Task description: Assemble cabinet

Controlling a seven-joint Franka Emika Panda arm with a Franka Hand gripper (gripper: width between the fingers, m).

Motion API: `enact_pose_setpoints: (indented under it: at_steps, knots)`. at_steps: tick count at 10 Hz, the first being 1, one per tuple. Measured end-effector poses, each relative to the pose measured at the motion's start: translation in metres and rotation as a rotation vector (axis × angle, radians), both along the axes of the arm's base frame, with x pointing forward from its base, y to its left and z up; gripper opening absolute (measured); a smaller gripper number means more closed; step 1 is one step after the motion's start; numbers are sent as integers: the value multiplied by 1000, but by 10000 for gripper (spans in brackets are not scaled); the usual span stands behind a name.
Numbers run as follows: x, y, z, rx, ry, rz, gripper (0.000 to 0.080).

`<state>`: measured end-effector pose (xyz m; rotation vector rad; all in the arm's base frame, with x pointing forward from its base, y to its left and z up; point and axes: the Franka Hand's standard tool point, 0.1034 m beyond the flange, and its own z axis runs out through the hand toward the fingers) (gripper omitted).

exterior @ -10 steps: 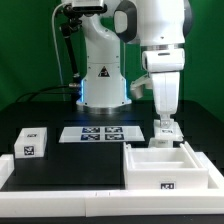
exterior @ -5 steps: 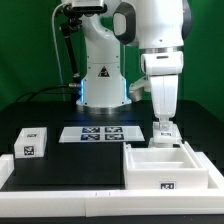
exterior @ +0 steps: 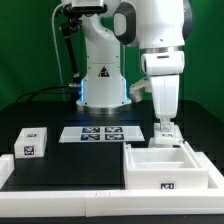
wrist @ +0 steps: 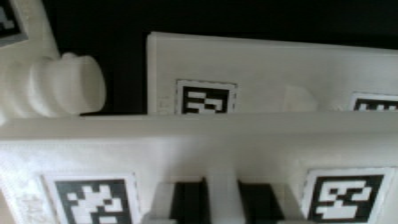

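- exterior view, lower right: large white plastic box body, two-finger gripper near its back rim.
- we cannot tell if it is clenched.
- small white tagged block, lower left.

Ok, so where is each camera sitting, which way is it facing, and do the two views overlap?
Exterior view: off the arm, facing the robot's base across the table; shows the arm, the gripper low at the cabinet body.
Wrist view: on the wrist, close above tagged white parts; no fingers clearly show.
Shared: probably the cabinet body, though the wrist view is too close to be sure.
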<state>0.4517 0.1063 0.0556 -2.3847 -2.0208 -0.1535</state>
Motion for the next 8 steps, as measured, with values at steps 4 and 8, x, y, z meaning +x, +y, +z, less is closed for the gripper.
enact_pose_setpoints:
  at_steps: [4, 8]
  knots:
    - [4, 1, 0, 2, -1, -2, 70]
    - [4, 1, -2, 2, 1, -2, 70]
